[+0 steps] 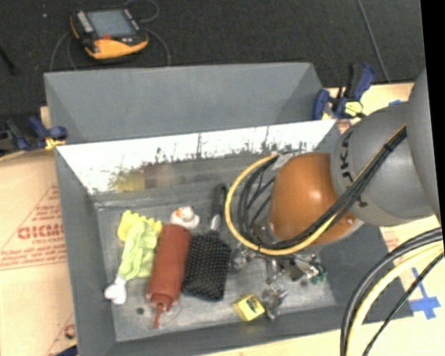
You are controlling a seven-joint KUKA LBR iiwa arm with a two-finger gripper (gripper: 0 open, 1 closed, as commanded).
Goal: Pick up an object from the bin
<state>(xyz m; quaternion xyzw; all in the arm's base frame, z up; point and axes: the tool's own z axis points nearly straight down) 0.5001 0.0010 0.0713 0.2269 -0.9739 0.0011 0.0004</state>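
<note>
Closest to the lens, we are seeing the arm's orange cover [307, 200], with black and yellow cables [245, 210] looping round it and hiding much of what lies under it. Below it the pincer [284, 285] is hanging low over the bin floor [220, 310]. We cannot tell whether it is wide or narrow, and we are seeing nothing gripped in it.

We are judging the task as not yet done. Nothing is lifted, every object is resting on the floor, and the closing and the raising are both left to do.

Just beside the pincer, toward the bin's near wall, a small yellow-and-black block [251, 309] is lying flat, apart from the other things. We are taking it as the likeliest pick, since it lies nearest. It is squat, and its long axis seems to run slantwise across the floor, though it is too small for us to be sure which end leads.

Farther from the pincer, a black ridged pad [208, 267] is lying with a red squeeze bottle [168, 266] touching its far side. The bottle's long axis is slanting, with its nozzle pointing at the near wall. Beyond them a yellow-green soft toy [138, 248] is resting alongside the bottle, with a small white piece [115, 293] at its end.
</note>
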